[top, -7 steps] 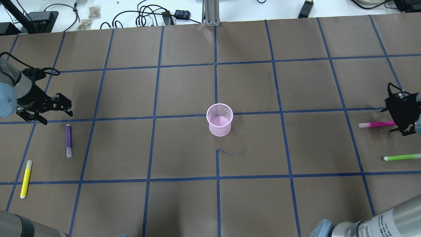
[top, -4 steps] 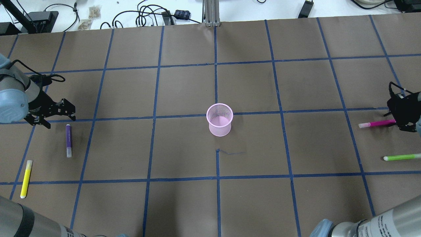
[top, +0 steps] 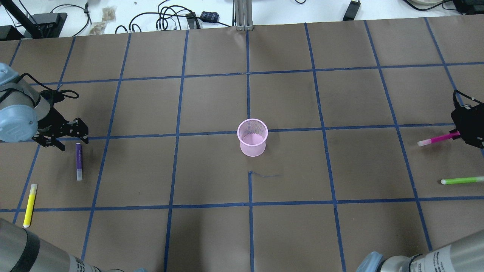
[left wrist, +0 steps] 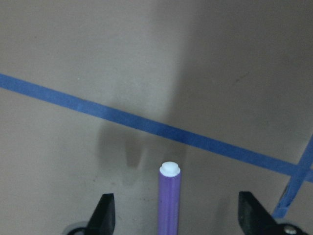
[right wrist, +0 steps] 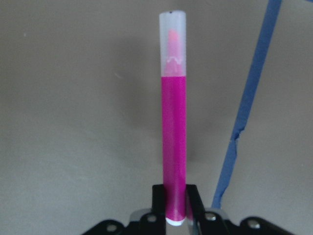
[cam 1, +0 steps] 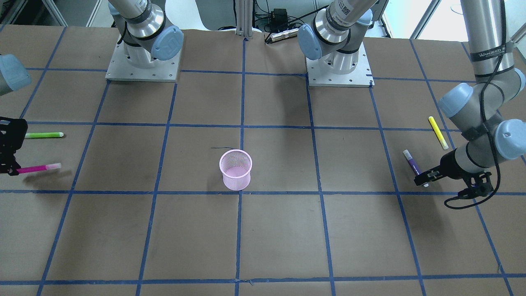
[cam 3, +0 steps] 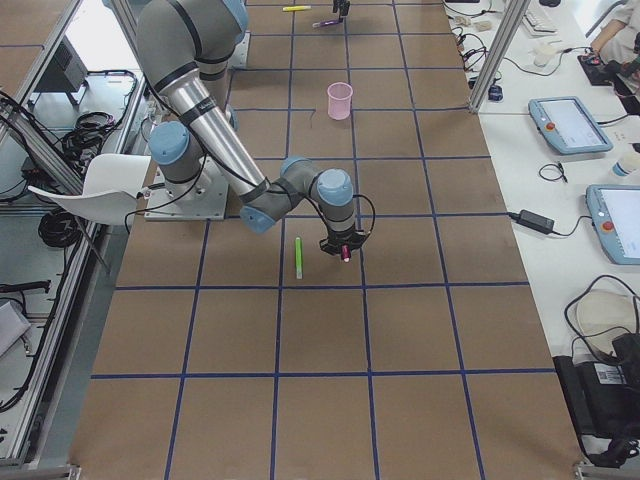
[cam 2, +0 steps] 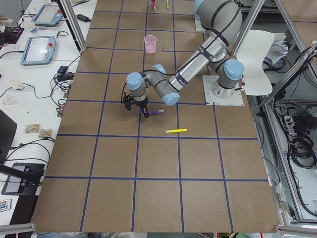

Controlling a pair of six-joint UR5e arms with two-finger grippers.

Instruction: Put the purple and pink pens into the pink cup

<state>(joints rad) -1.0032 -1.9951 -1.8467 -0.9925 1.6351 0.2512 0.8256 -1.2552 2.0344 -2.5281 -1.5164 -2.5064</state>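
Clamps right jaws on tail of pink pen (right wrist: 173, 142), holds left jaws apart astride purple pen (left wrist: 169, 200) on the bench (top: 211, 102), risks end-held pen swinging wide of pink cup (top: 252, 138) mid-bench

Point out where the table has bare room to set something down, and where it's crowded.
Bare: every square bordering the pink cup. Crowded: the left end, around the purple pen and yellow pen; the right end, around the pink pen and green pen.
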